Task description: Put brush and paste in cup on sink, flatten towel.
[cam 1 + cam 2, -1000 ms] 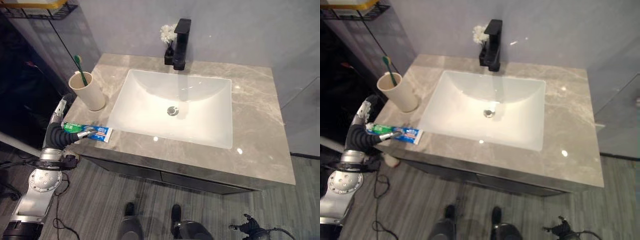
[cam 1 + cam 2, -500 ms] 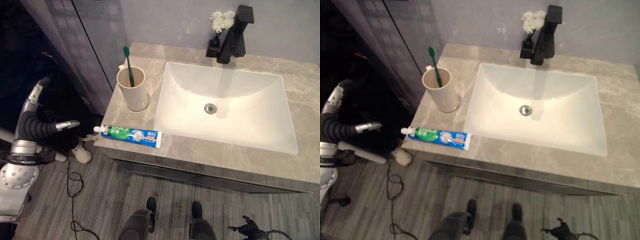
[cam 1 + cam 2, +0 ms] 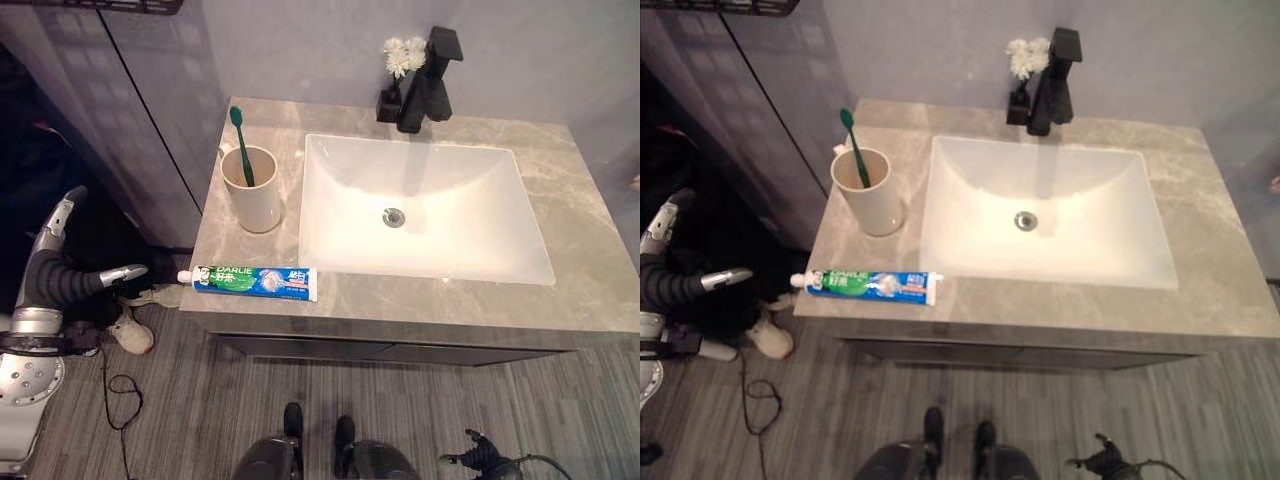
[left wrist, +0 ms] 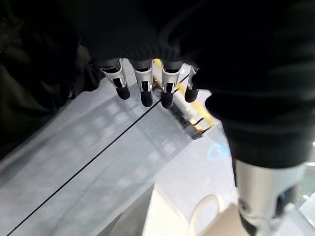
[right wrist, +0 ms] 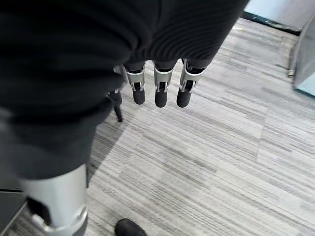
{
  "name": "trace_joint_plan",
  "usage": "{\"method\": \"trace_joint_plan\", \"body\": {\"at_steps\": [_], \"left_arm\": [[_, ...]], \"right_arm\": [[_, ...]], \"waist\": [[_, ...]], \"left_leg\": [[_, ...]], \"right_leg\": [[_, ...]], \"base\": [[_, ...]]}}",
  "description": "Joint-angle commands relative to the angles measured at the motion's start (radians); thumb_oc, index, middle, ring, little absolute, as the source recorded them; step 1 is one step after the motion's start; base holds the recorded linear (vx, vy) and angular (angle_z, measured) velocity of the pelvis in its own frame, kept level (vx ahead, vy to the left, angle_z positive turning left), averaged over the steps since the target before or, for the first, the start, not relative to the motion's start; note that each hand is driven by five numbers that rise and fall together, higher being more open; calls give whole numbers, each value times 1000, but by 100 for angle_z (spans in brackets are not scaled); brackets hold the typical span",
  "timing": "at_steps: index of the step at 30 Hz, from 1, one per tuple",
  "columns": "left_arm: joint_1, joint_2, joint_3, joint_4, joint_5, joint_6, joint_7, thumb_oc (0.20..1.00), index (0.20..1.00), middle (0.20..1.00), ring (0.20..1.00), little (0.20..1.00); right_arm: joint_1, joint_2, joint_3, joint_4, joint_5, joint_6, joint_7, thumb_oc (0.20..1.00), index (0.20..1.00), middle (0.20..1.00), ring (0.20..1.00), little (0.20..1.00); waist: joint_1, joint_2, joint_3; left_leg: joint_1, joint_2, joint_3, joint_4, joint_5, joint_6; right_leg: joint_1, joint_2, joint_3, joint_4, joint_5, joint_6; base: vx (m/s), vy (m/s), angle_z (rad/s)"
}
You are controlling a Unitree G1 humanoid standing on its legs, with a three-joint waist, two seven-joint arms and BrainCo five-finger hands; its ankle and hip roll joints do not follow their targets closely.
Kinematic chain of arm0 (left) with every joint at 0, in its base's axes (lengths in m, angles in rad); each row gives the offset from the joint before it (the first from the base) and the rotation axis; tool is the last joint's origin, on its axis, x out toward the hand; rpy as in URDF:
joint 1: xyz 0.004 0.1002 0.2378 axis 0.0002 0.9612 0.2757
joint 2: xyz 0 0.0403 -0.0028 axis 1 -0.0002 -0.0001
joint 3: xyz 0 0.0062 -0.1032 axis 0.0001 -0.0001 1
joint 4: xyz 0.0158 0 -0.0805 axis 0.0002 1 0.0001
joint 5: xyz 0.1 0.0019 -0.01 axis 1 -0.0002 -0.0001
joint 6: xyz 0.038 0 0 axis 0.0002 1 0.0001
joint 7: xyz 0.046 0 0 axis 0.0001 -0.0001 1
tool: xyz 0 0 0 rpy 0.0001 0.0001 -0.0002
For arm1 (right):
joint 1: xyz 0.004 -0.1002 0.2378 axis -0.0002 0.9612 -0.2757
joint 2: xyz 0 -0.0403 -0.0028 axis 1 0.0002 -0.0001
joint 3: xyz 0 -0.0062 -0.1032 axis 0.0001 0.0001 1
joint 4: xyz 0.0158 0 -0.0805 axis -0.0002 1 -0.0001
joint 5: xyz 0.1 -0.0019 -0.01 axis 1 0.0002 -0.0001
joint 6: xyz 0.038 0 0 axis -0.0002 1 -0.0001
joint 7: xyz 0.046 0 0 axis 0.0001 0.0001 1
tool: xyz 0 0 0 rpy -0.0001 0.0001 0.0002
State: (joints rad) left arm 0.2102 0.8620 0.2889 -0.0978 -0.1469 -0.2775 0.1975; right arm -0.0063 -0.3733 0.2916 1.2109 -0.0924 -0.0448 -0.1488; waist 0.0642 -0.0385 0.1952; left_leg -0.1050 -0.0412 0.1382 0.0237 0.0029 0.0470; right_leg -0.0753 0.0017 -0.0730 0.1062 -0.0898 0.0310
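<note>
The paste (image 3: pixel 250 281) lies on the bench (image 3: pixel 420 300) just before the cup (image 3: pixel 251 189) (brush (image 3: pixel 241 140) inside), both robot hands empty, fingers relaxed: left (image 3: pixel 120 274), right (image 5: pixel 157 86).

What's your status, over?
Left hand open, off the counter's left edge; right hand open over floor. Green toothbrush in beige cup; blue toothpaste tube flat on counter. Nothing blocking.

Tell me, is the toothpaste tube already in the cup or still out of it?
Out. The toothpaste tube lies flat on the countertop near its front edge, apart from the cup, which holds only the green toothbrush.
</note>
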Motion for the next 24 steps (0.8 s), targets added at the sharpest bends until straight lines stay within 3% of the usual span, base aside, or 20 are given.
{"method": "trace_joint_plan", "body": {"at_steps": [1,3,5,6,7,8,10,11,12,14,19,24], "left_arm": [[-34,4,-14,-31,7,-20,5,1000,1000,1000,1000,1000],[-46,-3,-28,-31,4,-21,4,1000,1000,1000,1000,1000],[-63,-6,-52,-28,8,-22,-1,1000,1000,1000,1000,1000],[-80,-11,-81,-25,14,-27,1,1000,1000,1000,1000,1000],[-81,-9,-86,-28,16,-26,6,1000,1000,1000,1000,1000],[-85,-8,-92,-26,14,-20,9,1000,1000,1000,1000,1000],[-88,-6,-103,-26,11,-20,2,1000,1000,1000,1000,1000],[-81,4,-107,-18,15,-29,15,1000,1000,1000,1000,1000],[-72,6,-101,-16,12,-30,21,1000,1000,1000,1000,1000],[-69,11,-99,-14,5,-33,19,1000,1000,1000,1000,1000],[-41,47,-107,-14,7,-38,0,1000,1000,1000,1000,1000],[-23,94,-100,-16,13,-36,0,1000,1000,1000,1000,1000]], "right_arm": [[-3,-39,15,18,5,-8,-12,1000,1000,1000,1000,1000],[-1,-43,12,-4,13,-14,-11,1000,1000,1000,1000,1000],[1,-53,15,-30,25,-21,-7,1000,1000,1000,1000,1000],[-15,-69,44,-62,18,-29,1,1000,1000,1000,1000,1000],[-19,-71,55,-76,15,-31,3,1000,1000,1000,1000,1000],[-17,-69,65,-81,6,-30,5,1000,1000,1000,1000,1000],[-14,-68,69,-88,-2,-28,1,1000,1000,1000,1000,1000],[-24,-72,85,-101,-18,-29,0,1000,1000,1000,1000,1000],[-33,-72,91,-114,-26,-32,1,1000,1000,1000,1000,1000],[-27,-67,93,-114,-40,-31,-1,1000,1000,1000,1000,1000],[-50,-55,96,-110,-59,-23,-6,1000,1000,1000,1000,1000],[-81,-41,129,-121,-78,-19,-4,1000,1000,1000,1000,1000]], "waist": [[-33,-1,-43],[-41,-1,-31],[-46,2,-5],[-29,5,20],[-30,5,22],[-40,6,16],[-43,5,-2],[-21,13,-13],[-16,15,-19],[-23,29,-32],[-22,48,-52],[-8,42,-49]], "left_leg": [[-30,-20,-61,52,-24,-70],[-59,-24,-61,132,-40,-81],[-128,-20,-66,268,-23,-122],[-182,-40,-128,374,2,-155],[-194,-28,-128,376,-3,-152],[-192,27,-94,349,-24,-142],[-181,109,-67,249,-6,-136],[-170,128,-146,134,55,-153],[-155,136,-182,109,57,-159],[-121,154,-179,33,88,-170],[-62,112,-173,-56,89,-153],[-67,94,-138,-68,84,-138]], "right_leg": [[-33,33,39,-30,53,47],[-27,26,36,-40,58,41],[-23,18,25,-37,57,26],[-22,18,22,-24,53,10],[-21,12,17,-22,48,11],[-16,0,-1,-20,38,18],[-8,-24,-25,-36,39,30],[3,-33,-26,-45,38,38],[2,-38,-18,-45,34,41],[12,-47,-28,-55,29,45],[20,-85,-14,-98,61,76],[-1,-108,20,-117,91,97]], "base": [[49,-34,14],[9,-45,34],[-71,-54,59],[-115,-43,75],[-83,-22,65],[3,22,20],[85,86,42],[142,140,80],[156,151,62],[96,133,-11],[76,153,-1],[22,122,-25]]}}
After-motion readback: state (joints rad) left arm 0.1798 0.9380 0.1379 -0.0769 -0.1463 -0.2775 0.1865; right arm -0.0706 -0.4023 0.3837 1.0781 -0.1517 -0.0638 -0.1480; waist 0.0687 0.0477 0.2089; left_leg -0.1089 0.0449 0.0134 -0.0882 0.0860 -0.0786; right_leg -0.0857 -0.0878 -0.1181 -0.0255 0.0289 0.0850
